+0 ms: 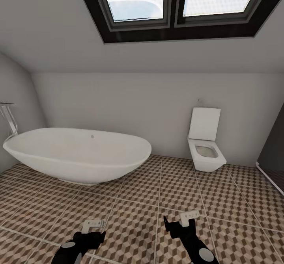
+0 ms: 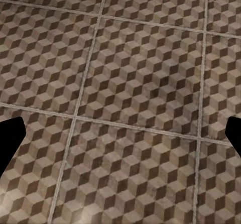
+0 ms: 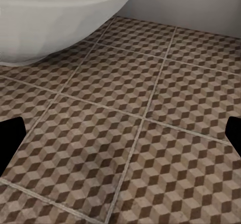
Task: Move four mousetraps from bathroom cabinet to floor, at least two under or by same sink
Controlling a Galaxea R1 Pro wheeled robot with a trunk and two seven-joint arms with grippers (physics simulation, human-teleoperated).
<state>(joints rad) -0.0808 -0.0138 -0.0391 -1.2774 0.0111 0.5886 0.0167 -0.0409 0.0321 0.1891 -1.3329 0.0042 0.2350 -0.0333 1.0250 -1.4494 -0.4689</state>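
The bathroom floor of cube-patterned tiles spreads out ahead of me. My left gripper and right gripper hang low over it at the near edge of the head view. Both are open with nothing between their fingers. In the left wrist view, the left gripper has its dark fingertips wide apart over bare tile. The right gripper stands the same way over the floor near the tub. The mousetraps, the cabinet and the sink are out of view.
A big oval white bathtub stands at the left with a floor tap behind it. A square white toilet hangs on the far wall. A dark shower screen edges the right. A sloped ceiling with a skylight is overhead.
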